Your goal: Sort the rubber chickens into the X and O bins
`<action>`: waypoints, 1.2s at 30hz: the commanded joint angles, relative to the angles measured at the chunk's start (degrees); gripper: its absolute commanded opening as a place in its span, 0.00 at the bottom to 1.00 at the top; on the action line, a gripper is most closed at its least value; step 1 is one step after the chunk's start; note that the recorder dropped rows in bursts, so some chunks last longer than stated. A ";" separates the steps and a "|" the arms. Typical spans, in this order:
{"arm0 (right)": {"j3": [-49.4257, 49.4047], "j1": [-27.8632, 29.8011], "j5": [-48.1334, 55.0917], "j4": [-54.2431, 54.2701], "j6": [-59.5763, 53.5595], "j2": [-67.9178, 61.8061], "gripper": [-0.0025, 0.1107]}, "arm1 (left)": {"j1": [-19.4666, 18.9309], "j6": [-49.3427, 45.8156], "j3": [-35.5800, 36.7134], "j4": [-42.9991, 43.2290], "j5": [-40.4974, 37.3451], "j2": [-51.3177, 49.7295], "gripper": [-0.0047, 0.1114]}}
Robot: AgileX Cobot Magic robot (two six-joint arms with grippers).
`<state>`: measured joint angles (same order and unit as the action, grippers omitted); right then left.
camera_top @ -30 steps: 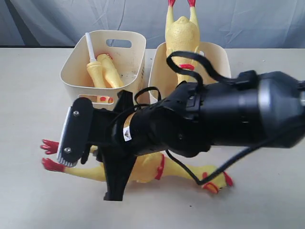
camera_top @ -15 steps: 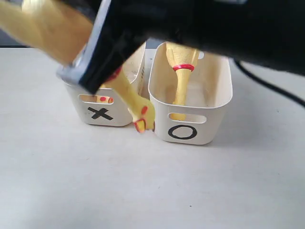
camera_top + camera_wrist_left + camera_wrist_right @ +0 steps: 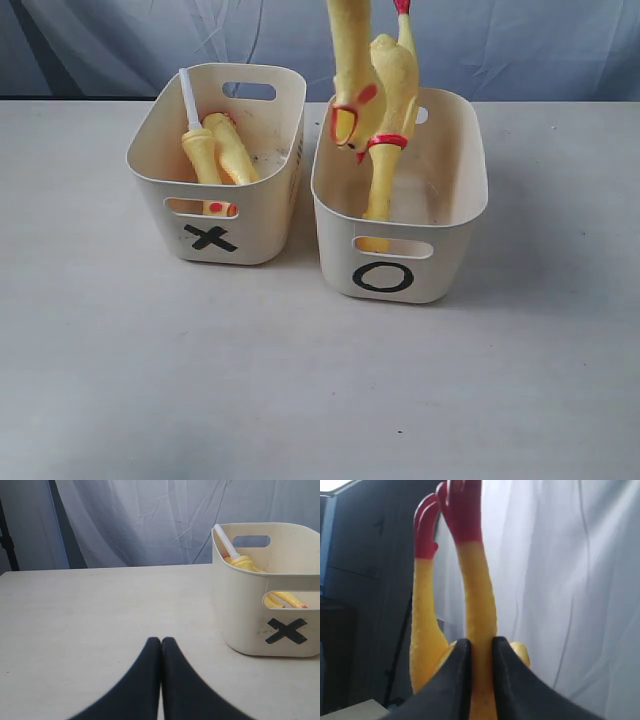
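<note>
A plump yellow chicken [image 3: 348, 60] hangs head down from above the frame, its head over the back left of the O bin [image 3: 450, 250]. My right gripper [image 3: 478, 642] is shut on one leg of that chicken [image 3: 475, 580], red feet pointing up. A second plump chicken [image 3: 392, 80] stands head down inside the O bin. Two slimmer chickens [image 3: 232, 150] lie in the X bin [image 3: 260, 225]. My left gripper [image 3: 161, 641] is shut and empty, low over the table beside the X bin [image 3: 250, 625]. Neither gripper shows in the exterior view.
A white tube [image 3: 189, 95] leans in the X bin's back left corner. The two bins stand side by side at the back of the pale table [image 3: 300, 380]. A grey curtain [image 3: 520, 50] hangs behind them.
The right arm picked the plump chicken off the front of the table, swung it up past the camera, and now holds it above the O bin. The arm has left the exterior view.
</note>
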<state>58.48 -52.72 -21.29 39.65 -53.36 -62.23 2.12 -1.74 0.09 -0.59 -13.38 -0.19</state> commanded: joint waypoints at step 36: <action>0.10 10.11 -17.08 22.28 -4.10 -14.60 0.35 | 0.23 0.07 -0.09 -0.17 0.06 0.19 0.04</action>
<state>58.48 -42.94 -37.44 62.59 -56.82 -79.33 2.12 -1.74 0.09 -0.59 -13.38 -0.19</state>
